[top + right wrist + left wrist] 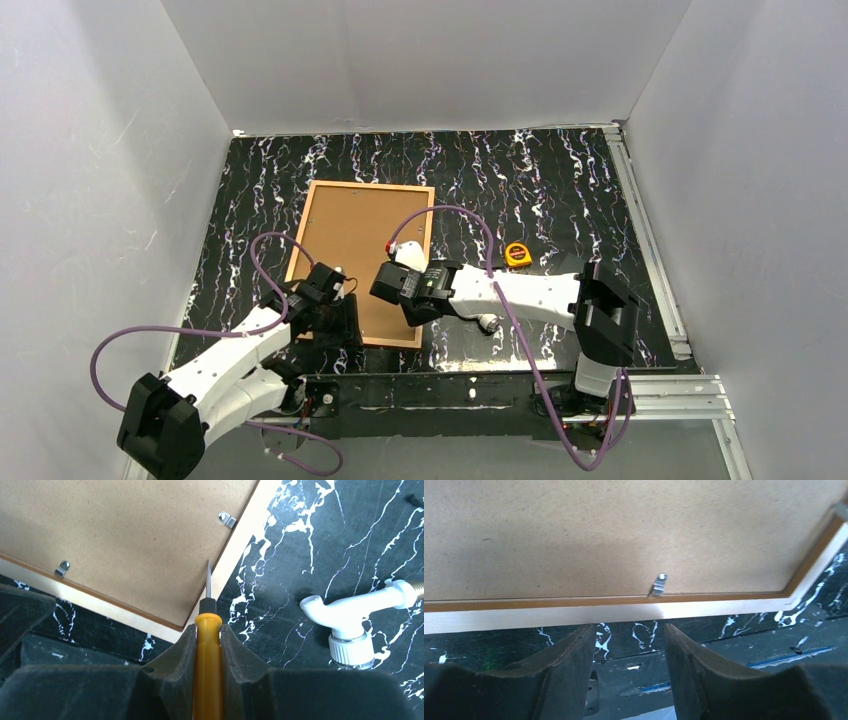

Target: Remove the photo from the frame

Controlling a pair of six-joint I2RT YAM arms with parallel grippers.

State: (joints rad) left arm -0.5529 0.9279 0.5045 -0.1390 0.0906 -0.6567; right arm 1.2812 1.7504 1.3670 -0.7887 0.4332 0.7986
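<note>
Two white arms [520,290] with black joints carry looping purple cables [445,208].

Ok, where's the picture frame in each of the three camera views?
Top external: the frame lies back-up, left of centre.
Left wrist: its tan back fills the upper half.
Right wrist: upper left, with the screwdriver pointing at it.
Shared landmark: the frame's near right corner, visible in all three.

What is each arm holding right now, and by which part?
The right gripper pinches a screwdriver between its fingers, by the yellow handle just behind the shaft. The left gripper holds nothing, open near the frame.
</note>
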